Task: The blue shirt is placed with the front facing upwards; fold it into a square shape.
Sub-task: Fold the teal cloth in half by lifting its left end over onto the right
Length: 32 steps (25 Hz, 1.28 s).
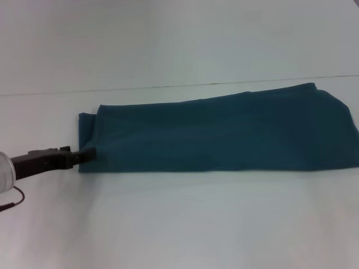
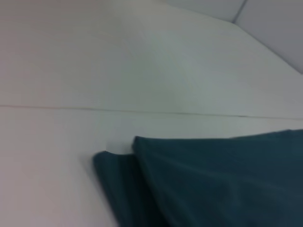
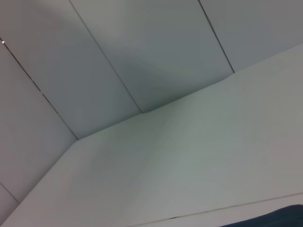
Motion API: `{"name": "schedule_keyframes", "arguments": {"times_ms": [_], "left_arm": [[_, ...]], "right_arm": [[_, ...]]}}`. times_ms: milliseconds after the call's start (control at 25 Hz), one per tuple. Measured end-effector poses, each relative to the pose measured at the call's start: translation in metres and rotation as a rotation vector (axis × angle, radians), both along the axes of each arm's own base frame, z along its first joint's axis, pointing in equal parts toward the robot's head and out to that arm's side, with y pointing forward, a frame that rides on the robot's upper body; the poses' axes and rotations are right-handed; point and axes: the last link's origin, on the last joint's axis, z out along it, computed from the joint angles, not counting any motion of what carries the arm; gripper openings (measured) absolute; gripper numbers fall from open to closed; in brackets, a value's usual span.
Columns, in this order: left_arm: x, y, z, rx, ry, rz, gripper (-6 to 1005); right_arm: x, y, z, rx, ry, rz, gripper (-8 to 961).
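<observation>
Teal-blue shirt [image 1: 224,131] is laid folded in a long band across the white tabletop [image 1: 179,224]. Its near left corner is met by the left gripper [image 1: 84,155]; finger state cannot be told. Right gripper is unseen.

Left arm: black boxy gripper [image 1: 84,154] on a silver round wrist [image 1: 4,172], thin dark cable [image 1: 14,199] looping beneath.
</observation>
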Motion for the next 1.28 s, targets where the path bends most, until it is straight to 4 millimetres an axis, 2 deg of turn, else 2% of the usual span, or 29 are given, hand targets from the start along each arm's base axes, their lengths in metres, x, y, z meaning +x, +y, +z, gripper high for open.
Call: {"name": "schedule_keyframes", "arguments": {"times_ms": [480, 800, 1200, 1280], "left_arm": [[0.009, -0.007, -0.011, -0.084, 0.023, -0.076, 772], [0.011, -0.005, -0.012, -0.097, 0.045, -0.09, 769], [0.003, -0.002, -0.011, -0.092, 0.122, -0.073, 765], [0.004, -0.002, -0.011, -0.097, 0.122, -0.075, 685]], "right_arm": [[0.0, 0.001, -0.003, 0.0, 0.0, -0.003, 733], [0.0, 0.001, -0.008, -0.017, -0.005, -0.003, 734], [0.005, -0.005, -0.013, -0.036, -0.023, -0.016, 734], [0.008, -0.007, -0.015, -0.062, -0.041, -0.028, 734]]}}
